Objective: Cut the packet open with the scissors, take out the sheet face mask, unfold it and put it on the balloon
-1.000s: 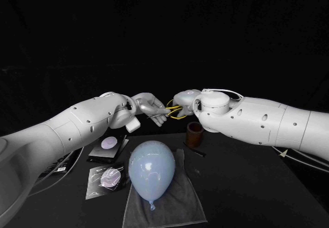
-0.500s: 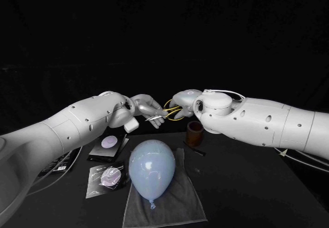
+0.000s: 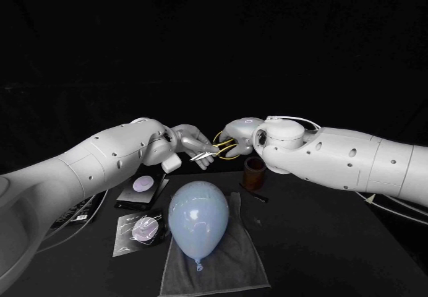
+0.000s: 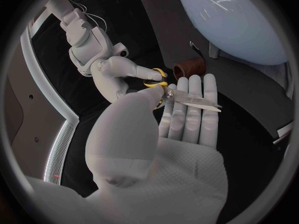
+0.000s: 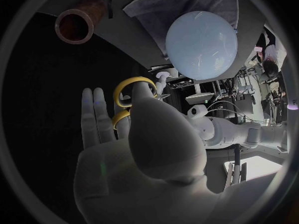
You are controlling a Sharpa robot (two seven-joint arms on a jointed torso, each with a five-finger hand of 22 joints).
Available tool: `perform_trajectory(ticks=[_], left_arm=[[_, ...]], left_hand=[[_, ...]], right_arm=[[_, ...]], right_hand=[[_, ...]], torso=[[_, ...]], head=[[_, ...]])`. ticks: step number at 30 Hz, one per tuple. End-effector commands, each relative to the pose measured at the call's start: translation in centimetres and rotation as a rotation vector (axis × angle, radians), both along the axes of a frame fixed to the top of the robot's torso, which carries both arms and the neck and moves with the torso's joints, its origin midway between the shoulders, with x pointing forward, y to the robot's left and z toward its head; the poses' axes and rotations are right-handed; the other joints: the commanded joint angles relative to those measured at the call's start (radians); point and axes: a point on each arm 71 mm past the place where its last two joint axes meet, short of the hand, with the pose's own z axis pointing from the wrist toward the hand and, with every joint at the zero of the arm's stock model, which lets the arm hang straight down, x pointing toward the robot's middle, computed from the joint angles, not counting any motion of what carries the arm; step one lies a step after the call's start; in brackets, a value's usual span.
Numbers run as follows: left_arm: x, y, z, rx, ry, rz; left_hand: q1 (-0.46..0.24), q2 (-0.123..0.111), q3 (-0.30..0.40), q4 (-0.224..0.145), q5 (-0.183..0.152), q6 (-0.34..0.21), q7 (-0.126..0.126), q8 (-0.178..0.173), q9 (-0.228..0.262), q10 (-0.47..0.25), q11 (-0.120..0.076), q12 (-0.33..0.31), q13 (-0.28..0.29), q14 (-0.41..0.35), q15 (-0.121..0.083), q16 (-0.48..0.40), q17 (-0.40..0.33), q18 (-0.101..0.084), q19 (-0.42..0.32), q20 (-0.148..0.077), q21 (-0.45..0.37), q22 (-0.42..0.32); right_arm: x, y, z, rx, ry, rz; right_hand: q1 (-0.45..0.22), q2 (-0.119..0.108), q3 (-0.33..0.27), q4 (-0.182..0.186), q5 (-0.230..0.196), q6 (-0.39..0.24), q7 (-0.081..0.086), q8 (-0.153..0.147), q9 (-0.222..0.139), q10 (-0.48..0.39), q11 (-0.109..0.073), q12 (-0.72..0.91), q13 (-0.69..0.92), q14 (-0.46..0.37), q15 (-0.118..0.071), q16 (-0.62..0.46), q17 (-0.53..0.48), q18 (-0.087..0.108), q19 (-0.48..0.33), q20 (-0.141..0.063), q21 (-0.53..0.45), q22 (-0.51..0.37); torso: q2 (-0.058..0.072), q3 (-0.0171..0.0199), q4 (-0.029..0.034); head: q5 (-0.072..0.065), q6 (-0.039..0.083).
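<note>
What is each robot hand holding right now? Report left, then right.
Left robot hand: holds the yellow-handled steel scissors by the blades, thumb pressing them onto its fingers.
Right robot hand: holds the same scissors by the yellow handles.

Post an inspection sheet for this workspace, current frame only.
Surface: black table, with a grey towel laid on it.
Job's things: balloon lies on the towel; packet lies flat beside it; scissors are in the air between the hands.
Clutter: brown cup; black box.
Hands: left hand holds the blades; right hand holds the yellow handles.
Cables: cable under the right arm.
Surroundings: dark backdrop, lab equipment and a person beyond it.
</note>
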Motion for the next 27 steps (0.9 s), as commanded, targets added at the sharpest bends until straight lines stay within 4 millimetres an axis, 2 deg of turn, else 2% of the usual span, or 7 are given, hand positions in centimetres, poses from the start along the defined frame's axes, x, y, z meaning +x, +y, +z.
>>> perform_trajectory(ticks=[1,5,10,13,21,25,27], left_arm=[[0.1,0.4,-0.2,0.025,0.024,0.019],[0.1,0.6,-0.2,0.026,0.026,0.028],[0.2,0.8,-0.3,0.022,0.033,0.038],[0.2,0.9,-0.3,0.02,0.038,0.041],[0.2,1.1,-0.4,0.025,0.045,0.048],[0.2,1.2,-0.4,0.029,0.049,0.05],[0.2,1.3,-0.5,0.031,0.051,0.051]], left_hand=[[-0.012,0.005,0.168,-0.17,0.002,0.004,0.002,-0.004,0.004,0.032,-0.024,0.004,0.001,0.009,0.0,-0.003,0.002,0.017,-0.003,-0.004,0.009,0.003],[-0.017,0.006,0.171,-0.174,0.002,0.004,0.002,-0.004,0.007,0.034,-0.025,0.004,0.001,0.01,-0.001,-0.003,0.004,0.017,-0.004,-0.005,0.012,0.005],[-0.022,0.007,0.173,-0.178,0.002,0.005,0.002,-0.004,0.009,0.035,-0.025,0.004,0.001,0.011,-0.001,-0.003,0.005,0.017,-0.005,-0.005,0.015,0.008],[-0.024,0.007,0.175,-0.18,0.002,0.006,0.001,-0.004,0.01,0.036,-0.025,0.005,0.002,0.012,-0.001,-0.003,0.006,0.017,-0.006,-0.005,0.017,0.009],[-0.028,0.008,0.177,-0.184,0.002,0.006,0.001,-0.004,0.013,0.037,-0.025,0.005,0.002,0.013,-0.002,-0.003,0.008,0.017,-0.007,-0.006,0.02,0.011],[-0.029,0.008,0.179,-0.185,0.002,0.006,0.001,-0.003,0.014,0.037,-0.026,0.005,0.002,0.014,-0.002,-0.003,0.008,0.017,-0.007,-0.006,0.021,0.012],[-0.029,0.008,0.179,-0.185,0.002,0.006,0.001,-0.003,0.014,0.037,-0.026,0.005,0.002,0.014,-0.002,-0.003,0.008,0.017,-0.007,-0.006,0.021,0.012]], right_arm=[[-0.1,0.1,-0.1,0.012,0.063,0.008],[-0.3,-0.1,-0.2,0.035,0.098,0.019],[-0.6,-0.1,-0.3,0.07,0.137,0.045],[-0.7,-0.1,-0.4,0.079,0.154,0.055],[-0.6,-0.3,-0.3,0.105,0.146,0.067],[-0.6,-0.7,0.6,0.191,0.058,0.09],[-0.5,-0.9,0.9,0.234,0.026,0.101]], right_hand=[[-0.032,-0.06,0.091,0.002,-0.002,-0.03,-0.014,-0.003,-0.015,-0.139,0.0,-0.012,-0.009,-0.098,0.028,-0.046,-0.057,-0.031,-0.133,0.001,-0.008,-0.053],[-0.068,-0.13,0.199,0.003,-0.002,-0.065,-0.078,-0.002,-0.042,-0.306,0.059,-0.02,-0.016,-0.225,0.052,-0.093,-0.116,-0.057,-0.224,0.001,-0.013,-0.083],[-0.069,-0.133,0.231,0.001,-0.001,-0.083,-0.086,0.001,-0.067,-0.34,0.064,-0.022,-0.017,-0.314,0.068,-0.109,-0.152,-0.075,-0.302,0.002,-0.019,-0.09],[-0.076,-0.125,0.244,-0.001,-0.001,-0.139,-0.097,-0.007,-0.12,-0.346,0.033,-0.021,-0.017,-0.478,0.082,-0.121,-0.208,-0.089,-0.393,0.003,-0.025,-0.097],[-0.084,-0.121,0.255,-0.005,-0.001,-0.136,-0.062,-0.003,-0.136,-0.316,0.01,-0.018,-0.014,-0.55,0.082,-0.125,-0.235,-0.09,-0.439,0.005,-0.027,-0.099],[-0.071,-0.108,0.281,-0.02,-0.001,0.014,0.012,0.038,-0.083,-0.118,0.039,0.016,0.003,-0.434,0.077,-0.093,-0.199,-0.085,-0.421,0.003,-0.021,-0.095],[-0.061,-0.107,0.3,-0.035,0.001,0.053,0.028,0.054,-0.088,-0.018,0.07,0.03,0.007,-0.355,0.075,-0.068,-0.177,-0.081,-0.402,0.004,-0.017,-0.093]], torso=[[0.0,-0.0004,-0.0001],[0.001,-0.0002,0.0001],[0.0,0.0003,-0.0001],[0.0,0.0006,-0.0005],[0.0,0.0001,-0.0006],[0.001,0.0002,-0.0006],[0.0,0.0004,-0.0003]], head=[[-0.001,-0.001],[-0.001,-0.002],[0.0,-0.002],[0.001,-0.003],[0.0,-0.002],[0.001,-0.003],[0.0,-0.002]])
